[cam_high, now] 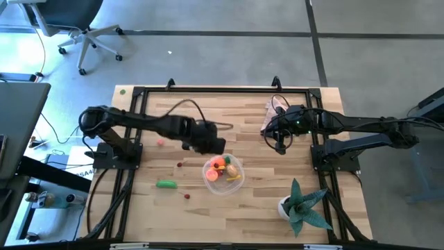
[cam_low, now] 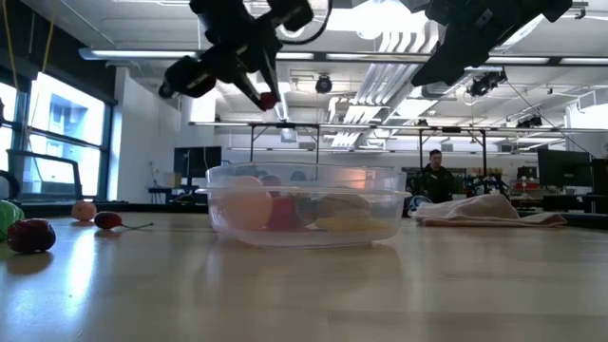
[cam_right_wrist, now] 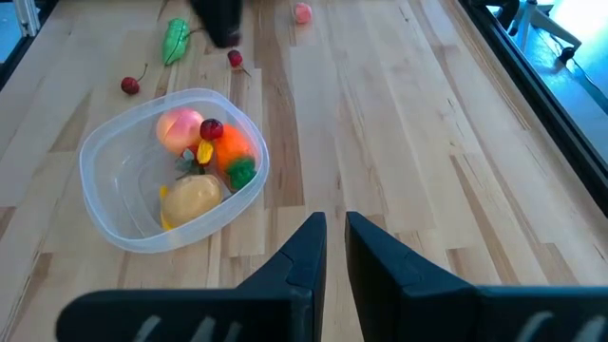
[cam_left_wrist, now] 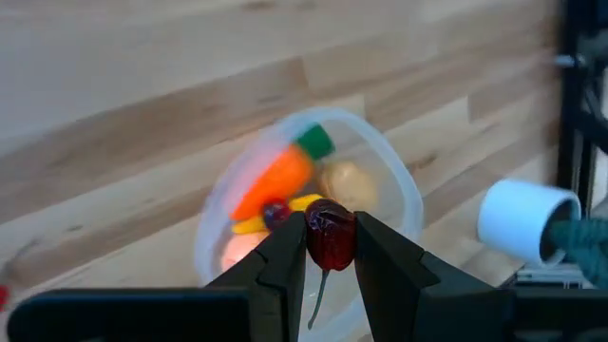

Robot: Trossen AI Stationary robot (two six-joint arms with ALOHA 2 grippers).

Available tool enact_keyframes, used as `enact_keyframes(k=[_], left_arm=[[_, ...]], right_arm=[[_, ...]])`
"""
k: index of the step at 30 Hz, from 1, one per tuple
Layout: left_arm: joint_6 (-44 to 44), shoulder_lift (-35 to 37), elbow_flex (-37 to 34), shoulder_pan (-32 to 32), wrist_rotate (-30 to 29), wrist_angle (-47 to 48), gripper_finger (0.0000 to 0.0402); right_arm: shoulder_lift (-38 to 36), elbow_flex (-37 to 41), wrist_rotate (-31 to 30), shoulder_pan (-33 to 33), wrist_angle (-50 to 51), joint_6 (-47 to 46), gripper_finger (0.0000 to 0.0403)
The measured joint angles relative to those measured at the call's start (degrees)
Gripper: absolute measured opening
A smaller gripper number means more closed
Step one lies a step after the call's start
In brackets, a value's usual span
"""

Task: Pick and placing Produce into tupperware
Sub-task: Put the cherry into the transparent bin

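Cherry [cam_left_wrist: 330,237] gripped in left pincer [cam_left_wrist: 331,249] above tupperware [cam_high: 208,179]; right pincer [cam_right_wrist: 332,233] closed, empty, near pink cloth [cam_high: 272,111].

Open desk [cam_high: 257,149] lies at 12 o'clock of the tupperware [cam_high: 223,173]. Obstacles: left gripper [cam_high: 211,147] at 11 o'clock above it, potted plant [cam_high: 300,205] at 4 o'clock, green pod [cam_high: 166,184] at 9 o'clock.

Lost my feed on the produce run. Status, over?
Left gripper shut on red cherry, above tupperware. Right gripper shut, empty, waiting near pink cloth. Green pod, pink ball, two cherries on table. Nothing blocking.
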State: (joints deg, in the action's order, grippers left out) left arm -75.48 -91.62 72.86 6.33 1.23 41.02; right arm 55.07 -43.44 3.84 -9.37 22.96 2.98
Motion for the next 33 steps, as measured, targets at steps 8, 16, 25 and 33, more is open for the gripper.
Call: enact_keyframes(k=[8,16,25,33], left_arm=[[0.0,-6.7,0.0,-6.1,-5.8,-4.0,0.0076],[-0.8,-10.0,0.0,-8.3,-4.9,-3.4,0.0076],[-3.5,-11.9,-0.1,-10.7,-4.8,-0.1,0.0076],[-3.2,-11.7,0.0,-10.5,-5.4,-0.2,0.0076]], right_arm=[[0.0,0.0,0.0,0.0,0.0,0.0,0.0032],[0.0,0.0,0.0,0.0,0.1,0.0,0.0032],[0.0,0.0,0.0,0.0,0.0,0.0,0.0032],[0.0,0.0,0.0,0.0,0.0,0.0,0.0032]])
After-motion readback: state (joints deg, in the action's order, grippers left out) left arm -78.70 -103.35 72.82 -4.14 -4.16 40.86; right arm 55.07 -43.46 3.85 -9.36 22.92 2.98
